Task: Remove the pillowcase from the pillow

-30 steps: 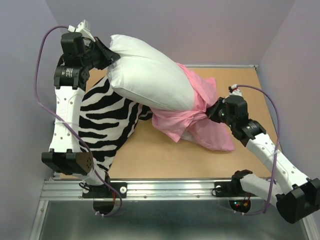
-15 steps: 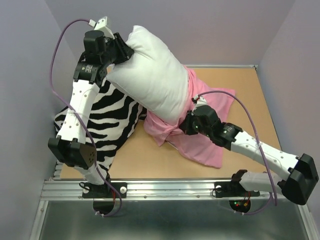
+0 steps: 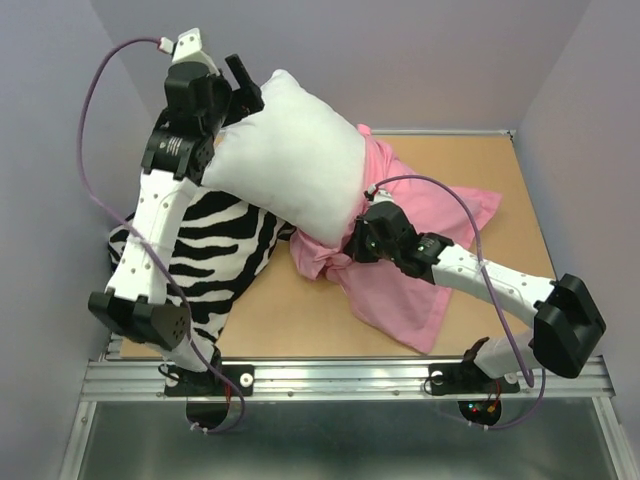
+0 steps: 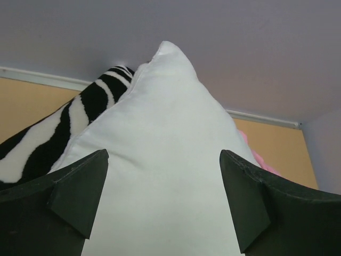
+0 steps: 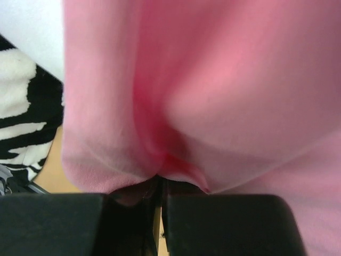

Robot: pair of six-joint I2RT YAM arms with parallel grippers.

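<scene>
The white pillow [image 3: 290,170] leans tilted across the table, its upper corner at the back left and its lower end tucked into the bunched pink pillowcase [image 3: 400,290]. My left gripper [image 3: 245,88] stands open at that upper corner; in the left wrist view the pillow [image 4: 165,96] fills the gap between the spread fingers [image 4: 80,192] of the left gripper [image 4: 164,153]. My right gripper [image 3: 358,240] is shut on a fold of the pillowcase [image 5: 213,80] just below the pillow, jaws [image 5: 161,184] pinched together on pink fabric.
A black-and-white zebra-striped pillow [image 3: 215,250] lies at the left under the white pillow, beside the left arm. Grey walls close in the brown tabletop [image 3: 300,315] at the back and both sides. The metal rail [image 3: 330,375] runs along the near edge.
My left gripper has opened and let go of the pillow's corner after lifting it. My right gripper has dragged the pillowcase leftward and nearer, spreading the loose fabric out.
</scene>
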